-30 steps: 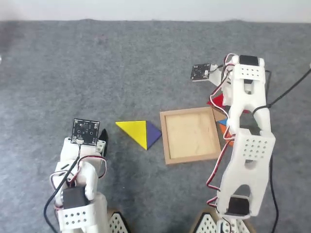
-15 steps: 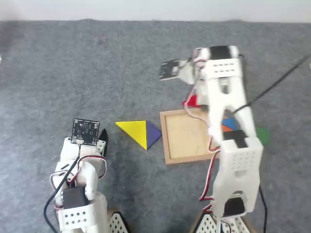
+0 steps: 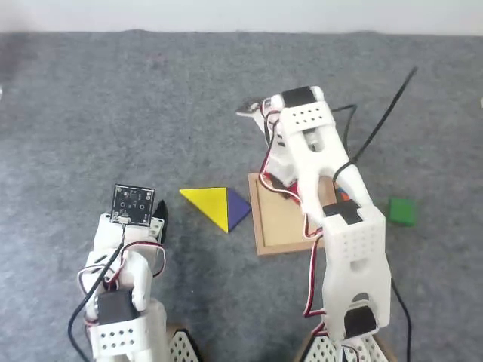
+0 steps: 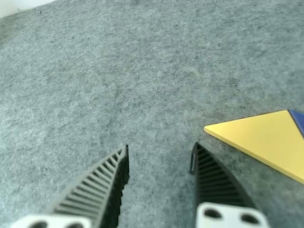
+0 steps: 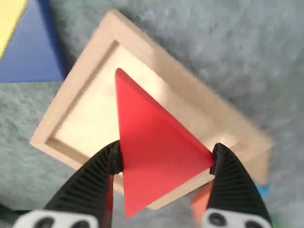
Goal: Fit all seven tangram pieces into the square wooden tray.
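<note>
Where the high view took in the whole table, a grey mat point(image 3: 113, 98) covered it up to a pale strip point(image 3: 226, 15) along the far edge.

- Wooden tray point(image 3: 255, 215): flat on the mat at mid-table, with the right arm reaching over it. Its raised rim framed a pale floor.
- Red triangle point(image 5: 152, 142): pinched at two edges between the jaws of the right gripper point(image 5: 166, 152). It was held over the tray, one point toward the middle.
- Yellow triangle point(image 3: 210, 202) and blue piece point(image 3: 238, 207): touching each other, just beside the tray's left rim.
- Green piece point(image 3: 401, 211): alone on the mat, right of the tray and apart from it.
- Orange piece point(image 5: 199, 204): at the tray's outer edge, mostly hidden.
- Left gripper point(image 4: 160, 147): low over the mat at the near left, jaws spread with nothing between them, near a corner of the yellow triangle.
- A broad stretch of mat lay between these pieces and the far strip, and likewise toward the left edge.
</note>
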